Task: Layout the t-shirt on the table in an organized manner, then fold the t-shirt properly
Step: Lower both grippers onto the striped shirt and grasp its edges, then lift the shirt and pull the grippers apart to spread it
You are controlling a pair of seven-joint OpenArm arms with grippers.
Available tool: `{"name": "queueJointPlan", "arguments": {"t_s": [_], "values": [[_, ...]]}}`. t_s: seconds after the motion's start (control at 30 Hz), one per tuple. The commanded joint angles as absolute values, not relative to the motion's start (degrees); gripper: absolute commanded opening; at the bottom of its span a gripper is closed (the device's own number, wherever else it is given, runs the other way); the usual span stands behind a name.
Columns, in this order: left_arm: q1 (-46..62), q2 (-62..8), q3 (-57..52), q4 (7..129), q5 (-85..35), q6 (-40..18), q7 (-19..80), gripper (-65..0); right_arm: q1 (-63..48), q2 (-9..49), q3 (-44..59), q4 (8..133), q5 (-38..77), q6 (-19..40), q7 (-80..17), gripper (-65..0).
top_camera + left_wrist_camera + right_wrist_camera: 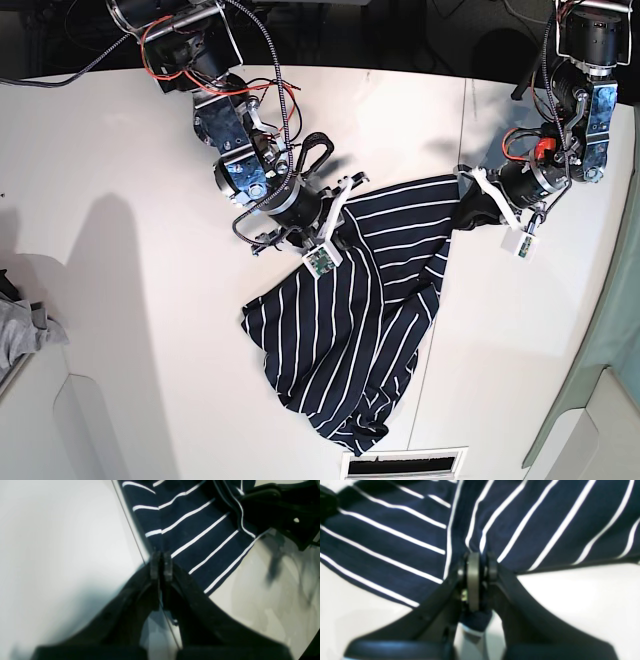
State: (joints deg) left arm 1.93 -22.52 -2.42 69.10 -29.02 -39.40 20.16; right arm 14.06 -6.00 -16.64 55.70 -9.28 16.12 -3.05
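Observation:
The navy white-striped t-shirt point(350, 330) lies crumpled on the white table point(120, 300). Its top edge is stretched between my two grippers, and the rest trails toward the table's near edge. At the shirt's upper left, my right gripper point(345, 200) is shut on a fold of cloth point(475, 620) that bunches between the fingers point(473, 580). The left gripper point(468, 205) is shut on the shirt's upper right corner. In the left wrist view its fingertips point(161, 562) are pressed together at the shirt's edge point(195, 530), close above the table.
A small grey cloth point(25, 330) lies at the table's left edge. A thin dark seam point(450, 200) crosses the table under the shirt. A vent grille point(405, 463) sits at the near edge. The right arm's cables point(270, 90) hang above the far left.

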Motion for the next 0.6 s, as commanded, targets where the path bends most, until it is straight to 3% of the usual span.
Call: {"name": "queueJointPlan", "arguments": {"t_s": [0.0,0.57], "values": [[1.3,-23.2,-2.7,70.1,-30.0,-40.0,19.6,-65.0,15.6,-6.5,-16.7,58.1,-8.8,16.3,-1.1,-65.0],[1.1,-26.9,-2.7,70.1,-30.1,-40.0,19.6,-65.0,15.6,-6.5,-9.7,76.8,-5.3,16.3,-7.6,-65.0]]}}
